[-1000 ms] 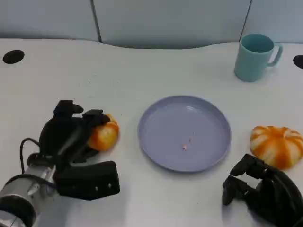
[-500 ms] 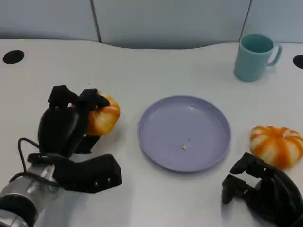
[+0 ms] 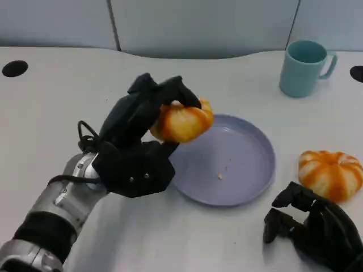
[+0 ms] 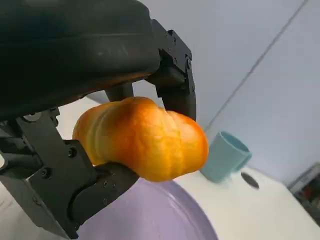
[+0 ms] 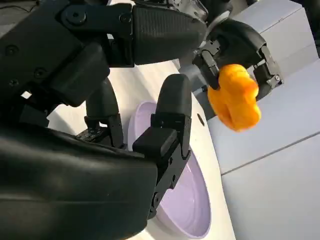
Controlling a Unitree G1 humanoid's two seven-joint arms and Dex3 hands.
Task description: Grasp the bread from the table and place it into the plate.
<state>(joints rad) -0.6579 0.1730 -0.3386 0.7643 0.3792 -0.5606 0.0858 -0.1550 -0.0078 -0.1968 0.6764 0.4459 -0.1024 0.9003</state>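
Bread (image 3: pixel 182 122) | left robot hand (image 3: pixel 148 116) gripping it, fingers wrapped around | hovering over plate (image 3: pixel 252 187) rim, readying release

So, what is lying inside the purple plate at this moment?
On the plate lies a small pale crumb. The bread is held above its rim by the left hand, which hides that edge of the plate.

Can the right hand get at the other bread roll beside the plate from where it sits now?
Probably yes. The right hand rests just in front of that bread roll, holding nothing, with only bare table between them. The plate lies off to the side.
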